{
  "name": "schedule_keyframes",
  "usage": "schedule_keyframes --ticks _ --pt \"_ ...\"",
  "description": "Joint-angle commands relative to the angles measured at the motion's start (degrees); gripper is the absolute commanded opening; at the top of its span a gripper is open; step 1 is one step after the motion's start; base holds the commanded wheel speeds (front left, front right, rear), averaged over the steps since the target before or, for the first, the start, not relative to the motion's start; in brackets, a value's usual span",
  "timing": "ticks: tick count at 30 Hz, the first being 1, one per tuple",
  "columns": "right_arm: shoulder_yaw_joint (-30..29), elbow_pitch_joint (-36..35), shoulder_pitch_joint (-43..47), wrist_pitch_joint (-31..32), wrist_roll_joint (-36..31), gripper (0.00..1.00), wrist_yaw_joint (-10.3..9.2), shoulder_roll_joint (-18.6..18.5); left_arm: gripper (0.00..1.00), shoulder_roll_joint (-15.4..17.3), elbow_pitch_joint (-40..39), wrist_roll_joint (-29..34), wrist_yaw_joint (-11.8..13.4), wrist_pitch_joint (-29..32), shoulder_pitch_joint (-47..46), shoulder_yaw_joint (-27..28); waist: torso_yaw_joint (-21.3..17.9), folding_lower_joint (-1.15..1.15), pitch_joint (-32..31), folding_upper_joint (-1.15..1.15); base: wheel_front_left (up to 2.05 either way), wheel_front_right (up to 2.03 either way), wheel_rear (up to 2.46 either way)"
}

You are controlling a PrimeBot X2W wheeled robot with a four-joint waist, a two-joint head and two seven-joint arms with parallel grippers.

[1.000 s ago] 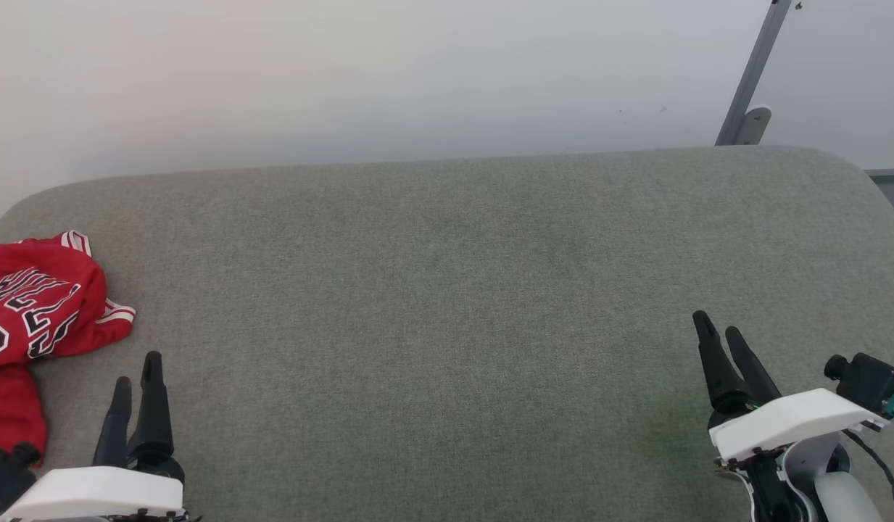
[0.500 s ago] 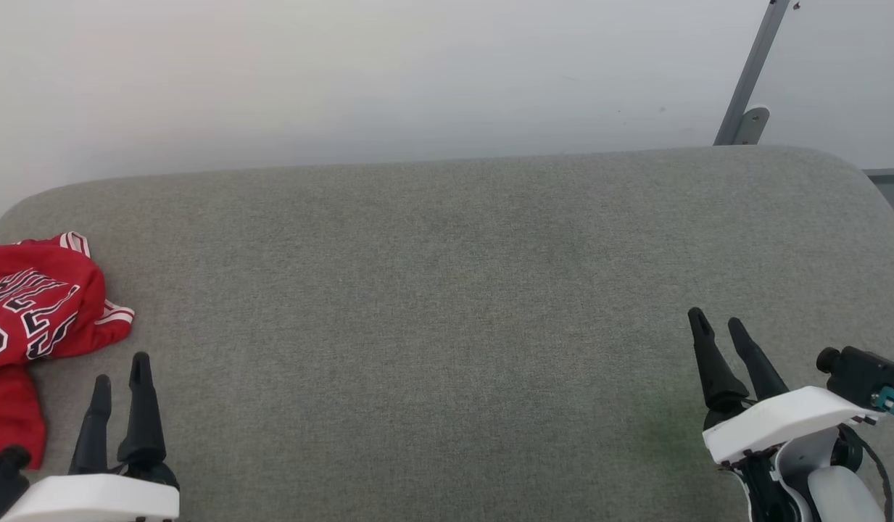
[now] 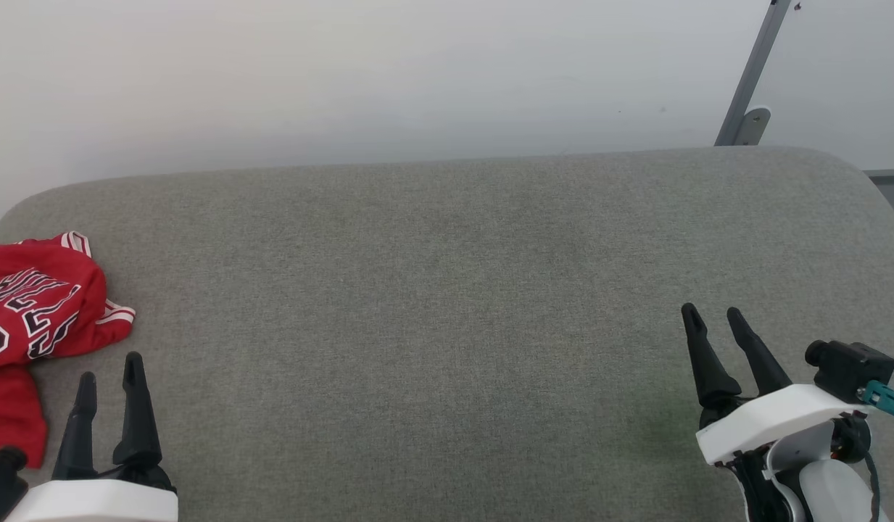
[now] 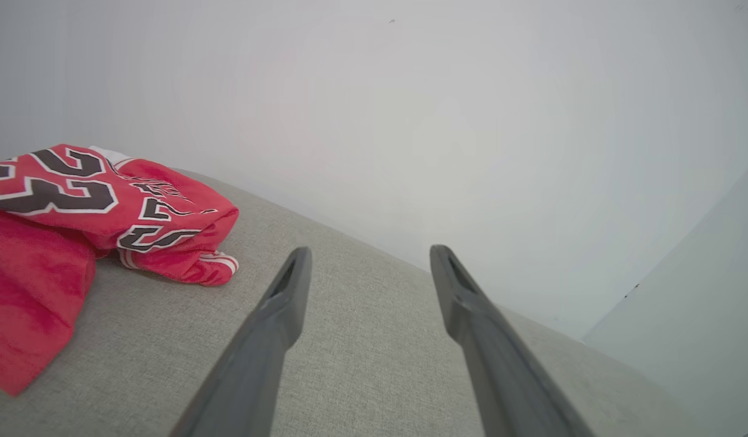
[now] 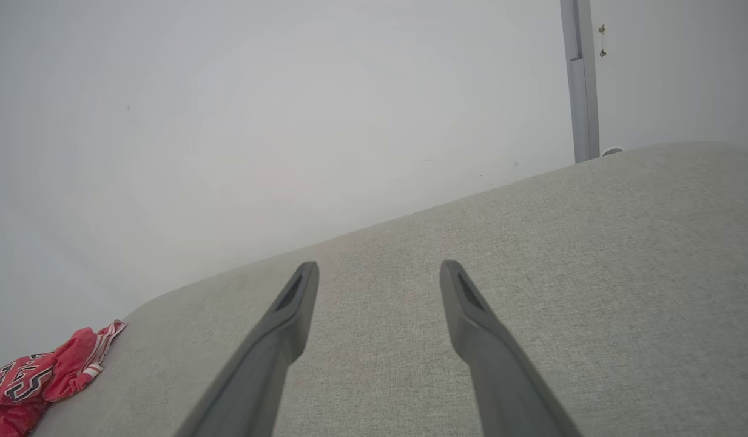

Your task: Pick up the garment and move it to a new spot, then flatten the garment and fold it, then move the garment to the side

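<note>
The garment [image 3: 33, 312], a red jersey with black white-outlined lettering and striped trim, lies crumpled at the far left edge of the grey cushioned surface [image 3: 447, 290]. In the left wrist view the garment [image 4: 76, 206] sits to the left of my fingers. It shows small at the lower left of the right wrist view [image 5: 40, 376]. My left gripper [image 3: 107, 367] stands open just right of and nearer than the garment, apart from it, holding nothing. My right gripper [image 3: 711, 312] is open at the lower right, far from the garment.
A pale wall [image 3: 345, 72] rises behind the surface. A grey metal post [image 3: 751, 72] leans at the back right. The surface's rounded corners fall away at the far left and right.
My left gripper has shifted slightly left in the head view. My right gripper shifted slightly left. The garment has not moved.
</note>
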Motion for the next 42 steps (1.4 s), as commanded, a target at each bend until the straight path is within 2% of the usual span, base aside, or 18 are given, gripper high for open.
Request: schedule_keyframes --ticks 1,9,32,42 --pt "0.26 -0.08 -1.07 -0.84 -1.71 1.00 0.00 -0.54 1.00 0.26 -0.83 1.84 -0.32 -0.63 0.56 0.24 0.03 0.00 -0.01 0.00 0.00 0.00 0.00" --pt "0.98 0.27 -1.36 -1.86 -4.71 1.00 0.00 -1.01 1.00 0.91 -1.43 4.64 -0.41 -1.57 1.18 -0.36 0.03 0.00 -0.05 0.00 0.00 0.00 0.00" --pt "2.03 0.65 -1.63 -4.47 -13.88 1.00 -0.01 -2.20 1.00 6.56 0.19 11.51 -0.42 -4.14 1.83 -7.06 0.17 0.00 0.03 0.00 0.00 0.00 0.00" --pt "2.26 0.77 -1.60 -5.57 -17.53 1.00 -0.01 -2.55 1.00 7.58 1.08 14.35 -0.44 -5.15 1.38 -8.50 0.22 0.00 0.05 0.00 0.00 0.00 0.00"
